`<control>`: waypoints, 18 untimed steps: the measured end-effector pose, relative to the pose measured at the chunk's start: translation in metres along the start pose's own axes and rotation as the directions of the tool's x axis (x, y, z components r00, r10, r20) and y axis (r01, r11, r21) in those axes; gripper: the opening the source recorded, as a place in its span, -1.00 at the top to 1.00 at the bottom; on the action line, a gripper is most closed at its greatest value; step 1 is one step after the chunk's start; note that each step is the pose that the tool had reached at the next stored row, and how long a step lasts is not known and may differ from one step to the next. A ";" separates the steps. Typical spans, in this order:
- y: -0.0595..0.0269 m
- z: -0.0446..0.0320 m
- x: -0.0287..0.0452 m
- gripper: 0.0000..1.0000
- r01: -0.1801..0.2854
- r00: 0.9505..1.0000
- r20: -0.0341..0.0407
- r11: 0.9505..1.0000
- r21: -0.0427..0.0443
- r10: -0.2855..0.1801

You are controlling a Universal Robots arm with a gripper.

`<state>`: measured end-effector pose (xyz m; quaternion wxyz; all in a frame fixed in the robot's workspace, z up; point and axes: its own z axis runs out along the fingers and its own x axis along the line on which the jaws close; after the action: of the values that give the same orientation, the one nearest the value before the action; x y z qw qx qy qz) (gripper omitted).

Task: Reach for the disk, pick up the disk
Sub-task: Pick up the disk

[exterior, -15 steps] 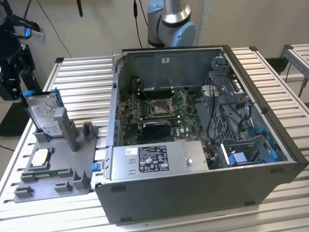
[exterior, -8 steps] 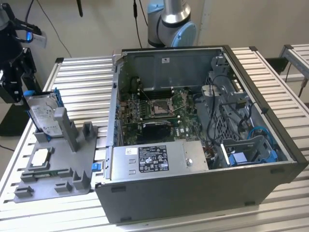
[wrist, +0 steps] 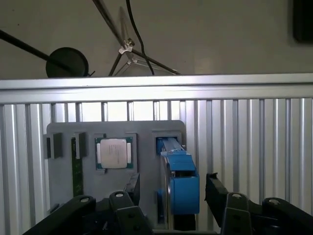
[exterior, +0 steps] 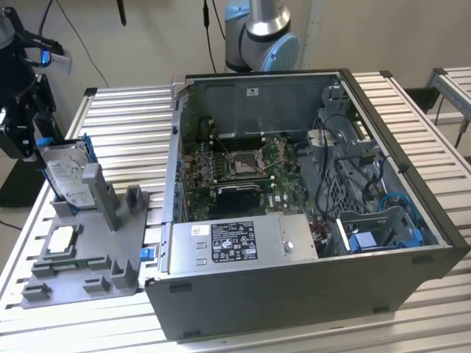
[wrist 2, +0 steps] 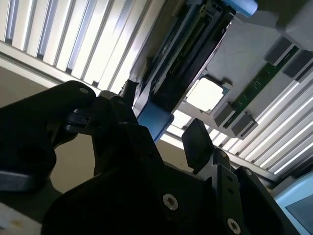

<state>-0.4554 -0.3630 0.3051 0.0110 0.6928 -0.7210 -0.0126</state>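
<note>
The disk (exterior: 70,176) is standing on edge in the grey holder tray (exterior: 96,276) at the exterior view's left, on the slatted table (exterior: 125,125). In the first wrist view the hand (wrist: 172,186) is gaping wide, its fingers (wrist: 215,187) flanking the disk's blue bracket without touching it.

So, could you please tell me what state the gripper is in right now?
The gripper: open, straddling the blue end of the disk, not gripping it.

Labels on the disk (exterior: 68,181) and power supply (exterior: 294,239) show no legible print.
</note>
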 end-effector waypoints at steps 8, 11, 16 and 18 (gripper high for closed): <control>-0.0002 0.0122 -0.0018 -1.00 0.001 1.000 0.000 1.000 0.000 -0.001; -0.0003 0.0177 -0.0033 -1.00 0.002 1.000 0.000 1.000 0.000 -0.002; -0.0005 0.0268 -0.0066 -1.00 0.003 1.000 0.000 1.000 0.002 -0.003; -0.0006 0.0305 -0.0075 -1.00 0.004 1.000 0.000 1.000 0.002 -0.004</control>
<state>-0.4555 -0.3554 0.2745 0.0105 0.6942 -0.7197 -0.0119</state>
